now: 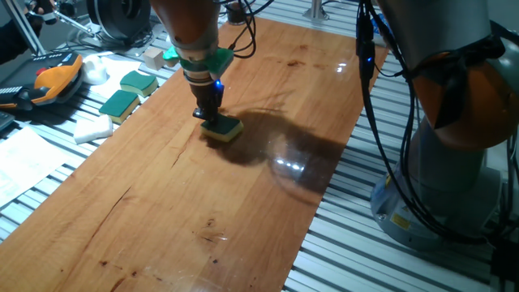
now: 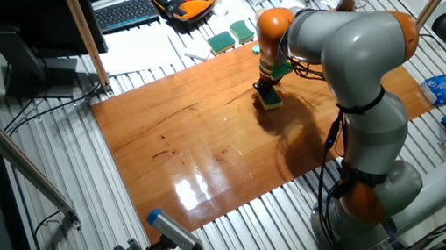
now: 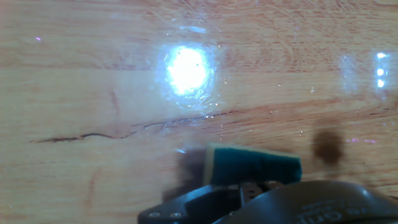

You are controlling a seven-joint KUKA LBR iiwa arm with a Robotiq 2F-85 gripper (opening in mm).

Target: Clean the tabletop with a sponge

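The tabletop (image 1: 162, 203) lies bare toward its near end and right edge, while beyond its left edge two spare sponges (image 1: 128, 93) and a white foam block (image 1: 93, 128) crowd the slats (image 1: 49, 174).

Gripped in the shut jaws of the end effector (image 1: 212, 119): green-topped, yellow-based sponge (image 1: 223, 129), resting on the glossy reddish-brown tabletop (image 1: 170, 203) spreading all around.
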